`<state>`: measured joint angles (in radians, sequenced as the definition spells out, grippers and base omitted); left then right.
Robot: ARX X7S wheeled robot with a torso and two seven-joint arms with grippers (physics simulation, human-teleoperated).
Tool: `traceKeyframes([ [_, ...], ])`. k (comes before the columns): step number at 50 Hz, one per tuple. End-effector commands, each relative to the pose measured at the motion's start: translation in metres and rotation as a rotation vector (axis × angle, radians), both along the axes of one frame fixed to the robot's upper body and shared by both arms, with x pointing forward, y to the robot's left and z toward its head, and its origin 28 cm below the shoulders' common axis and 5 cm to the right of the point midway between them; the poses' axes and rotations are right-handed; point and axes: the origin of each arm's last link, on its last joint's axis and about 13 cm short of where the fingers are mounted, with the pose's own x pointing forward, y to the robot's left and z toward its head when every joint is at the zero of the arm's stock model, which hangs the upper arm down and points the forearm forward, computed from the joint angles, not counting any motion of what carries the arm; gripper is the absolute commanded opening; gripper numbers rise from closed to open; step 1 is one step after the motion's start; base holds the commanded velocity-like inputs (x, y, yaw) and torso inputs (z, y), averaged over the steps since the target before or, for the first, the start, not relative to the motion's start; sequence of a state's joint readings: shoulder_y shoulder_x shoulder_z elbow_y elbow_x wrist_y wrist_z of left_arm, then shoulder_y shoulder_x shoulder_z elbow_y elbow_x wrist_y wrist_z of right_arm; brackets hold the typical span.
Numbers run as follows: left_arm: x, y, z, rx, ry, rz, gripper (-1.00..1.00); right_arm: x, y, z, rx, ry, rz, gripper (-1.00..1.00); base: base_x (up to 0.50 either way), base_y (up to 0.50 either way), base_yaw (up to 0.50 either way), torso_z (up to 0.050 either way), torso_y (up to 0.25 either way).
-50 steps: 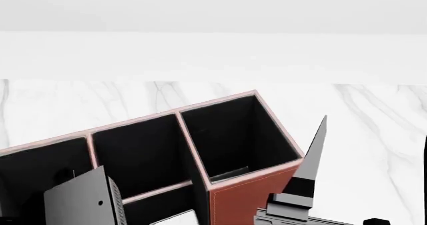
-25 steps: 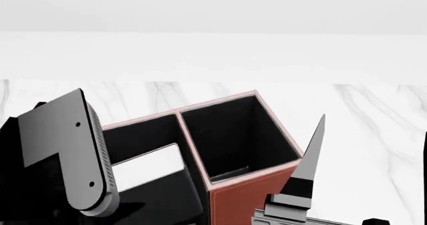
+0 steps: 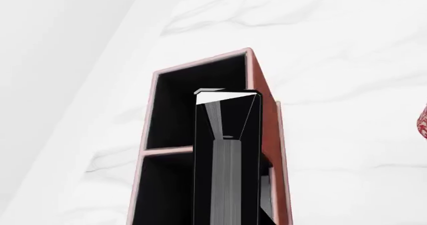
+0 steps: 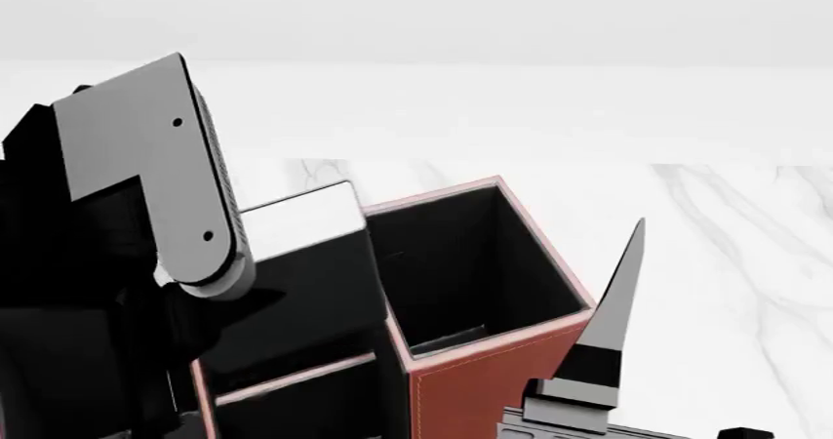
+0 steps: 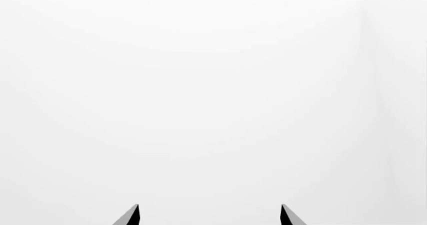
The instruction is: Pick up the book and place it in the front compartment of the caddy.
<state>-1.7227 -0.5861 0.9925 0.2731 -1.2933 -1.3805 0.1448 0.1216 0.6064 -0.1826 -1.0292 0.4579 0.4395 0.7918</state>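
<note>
My left gripper (image 4: 254, 273) is shut on the book (image 4: 306, 219), a thin black hardcover with a white page edge. It holds the book upright above the caddy (image 4: 482, 390), over the cells left of the tall deep cell (image 4: 469, 263). In the left wrist view the book (image 3: 227, 150) stands over the caddy (image 3: 257, 80) and hides the cells behind it. The low front compartment is mostly hidden by the arm and the book. My right gripper (image 5: 210, 217) is open and empty; one finger (image 4: 612, 312) shows by the caddy's right front corner.
The caddy stands on a white marble table (image 4: 729, 263) with a white wall behind. A red patterned object (image 3: 422, 122) shows at the edge of the left wrist view. My left arm (image 4: 78, 312) fills the head view's left side.
My left arm has risen from the bottom of the head view, lifting the book up over the caddy. The right gripper has barely moved.
</note>
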Motion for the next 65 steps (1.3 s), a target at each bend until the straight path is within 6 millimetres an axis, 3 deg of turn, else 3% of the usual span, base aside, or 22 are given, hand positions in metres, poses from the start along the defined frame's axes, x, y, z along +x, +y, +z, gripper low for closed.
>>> traceKeyframes([
  [1,0.014,-0.001,0.013,0.024,-0.07,0.058,-1.0,-0.001,-0.001,0.001,0.003,-0.003,-0.004,1.0,0.0,0.0,0.0,0.0,0.01],
  [20,0.042,0.0,-0.01,0.007,-0.051,0.124,-1.0,-0.001,-0.003,0.002,0.008,-0.009,-0.01,1.0,0.0,0.0,0.0,0.0,0.001],
  [30,0.063,0.004,-0.041,0.04,-0.057,0.157,-1.0,-0.002,-0.005,0.002,0.012,-0.008,-0.017,1.0,0.0,0.0,0.0,0.0,0.001],
  [44,0.074,0.005,-0.065,0.114,-0.051,0.162,-1.0,0.001,-0.006,-0.001,0.018,0.0,-0.017,1.0,0.0,0.0,0.0,0.0,0.001],
  [65,0.087,0.004,-0.099,0.082,-0.054,0.155,-1.0,0.002,-0.007,-0.002,0.018,0.003,-0.02,1.0,0.0,0.0,0.0,0.0,0.001],
])
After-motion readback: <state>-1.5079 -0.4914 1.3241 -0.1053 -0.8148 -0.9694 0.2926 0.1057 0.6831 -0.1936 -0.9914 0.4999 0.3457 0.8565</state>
